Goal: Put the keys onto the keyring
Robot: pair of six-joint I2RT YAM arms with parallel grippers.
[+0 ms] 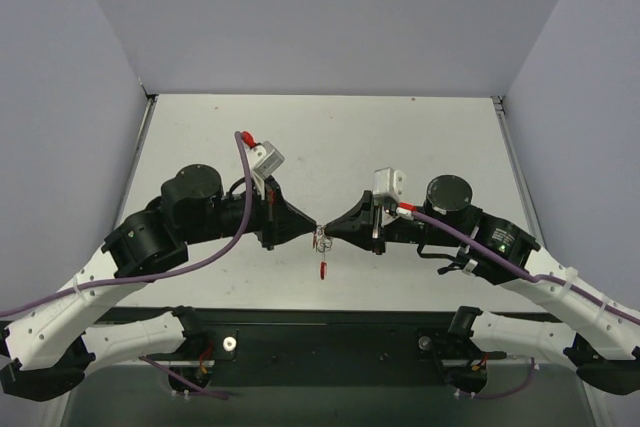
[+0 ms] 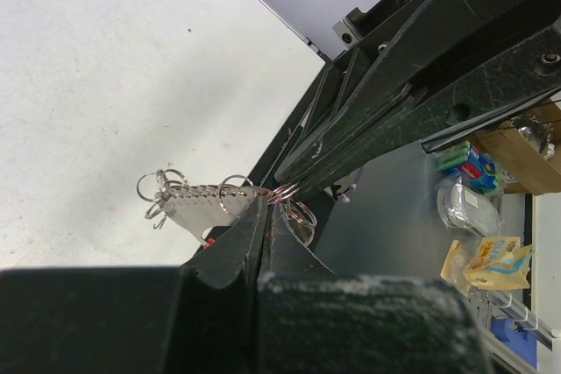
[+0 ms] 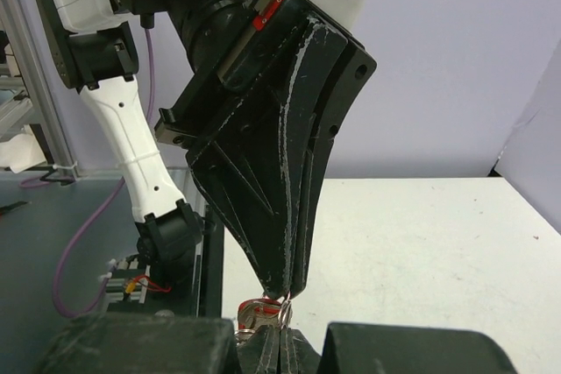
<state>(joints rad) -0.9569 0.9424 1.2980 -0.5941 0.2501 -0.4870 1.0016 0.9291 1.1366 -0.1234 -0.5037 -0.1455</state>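
The left gripper [image 1: 312, 227] comes in from 9 o'clock and the right gripper [image 1: 332, 231] comes in from 3 o'clock. Their tips meet nose to nose over the middle of the table [image 1: 330, 137]. Both are closed tight, with no gap between the fingers.

The keyring [image 1: 321, 240] sits right where the two tips meet. Its bunch of thin silver rings looks pinched from both sides, so neither arm is nearer than the other. The red clip [image 1: 323, 269] hangs off the rings toward 6 o'clock. Its long side runs from 12 to 6, across the line of the two arms.

In the left wrist view, a flat silver plate [image 2: 197, 201] with more rings sticks out at 9 o'clock from the closed fingers.

The keys [image 3: 272, 301] seem to be one tiny red bit right in the pinch, at 12 o'clock from the right gripper's own tips. It is too small to be sure, and I cannot tell if it is on a ring yet.

I think the next move depends on that tight spot. Everything is touching, so a pull has to go along the 9 to 3 line, and it has to be gentle, or the rings could slip out.
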